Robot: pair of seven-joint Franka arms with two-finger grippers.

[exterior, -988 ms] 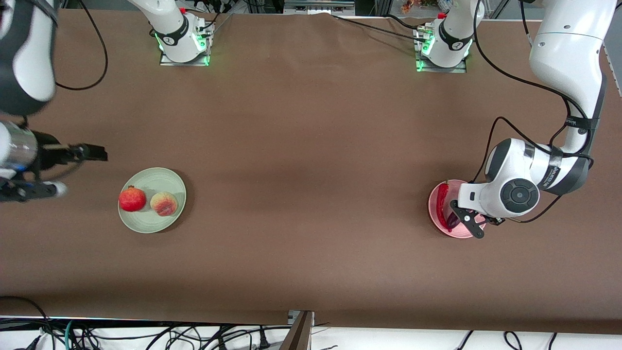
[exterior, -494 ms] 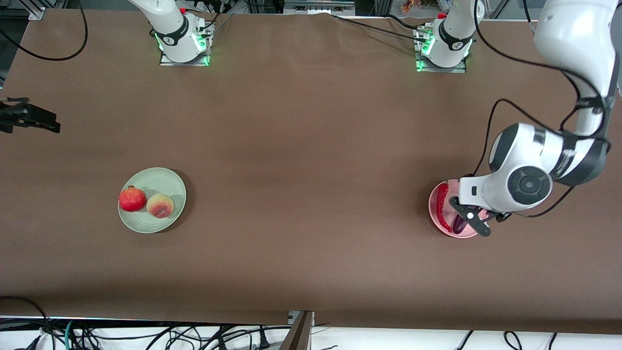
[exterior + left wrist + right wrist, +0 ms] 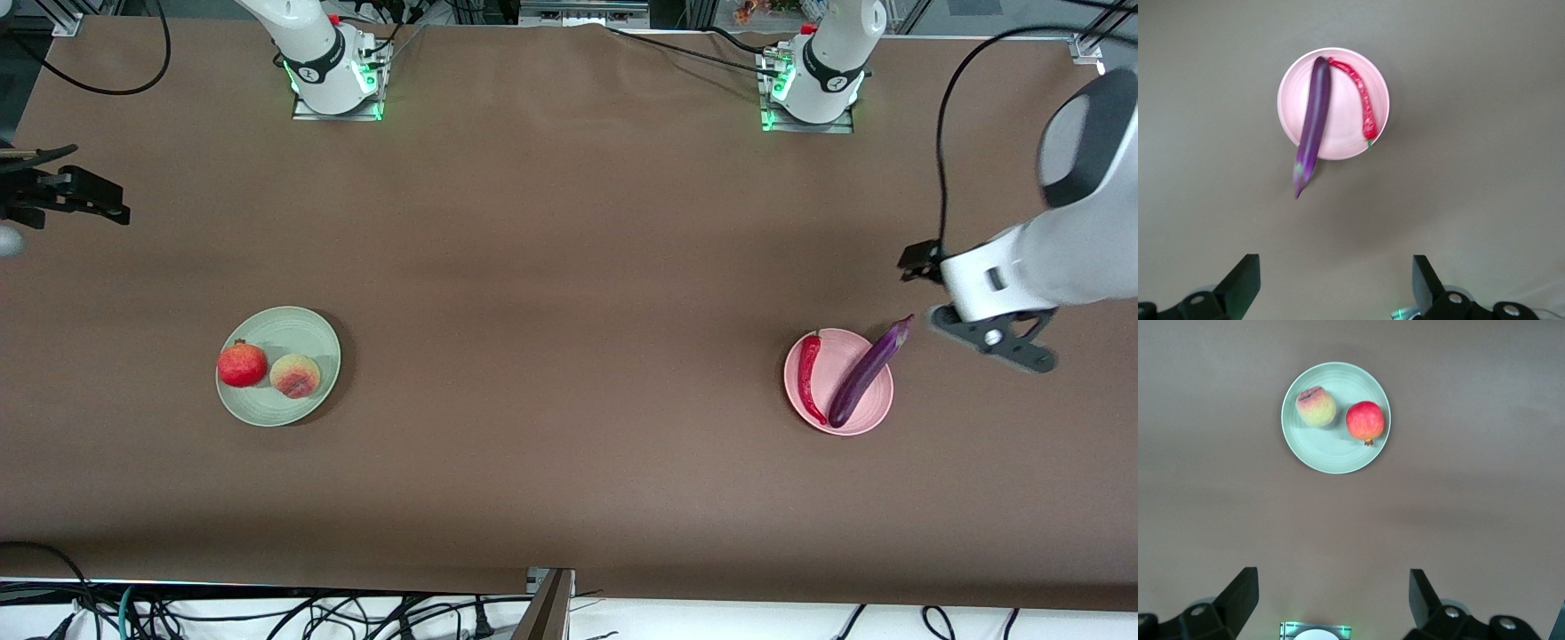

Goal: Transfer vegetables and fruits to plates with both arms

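Table [image 3: 569,267]: brown covering, matte, spans nearly the whole front view.
Cables [image 3: 267,613]: black tangle on a pale surface along the table's near edge.
Frame [image 3: 582,11]: metal framing at the table's base-side edge.
Light: soft, even.

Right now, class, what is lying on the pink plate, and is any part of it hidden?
On the pink plate lie a red chili pepper and a purple eggplant, whose stem end overhangs the rim. Only the plate surface under them is hidden.
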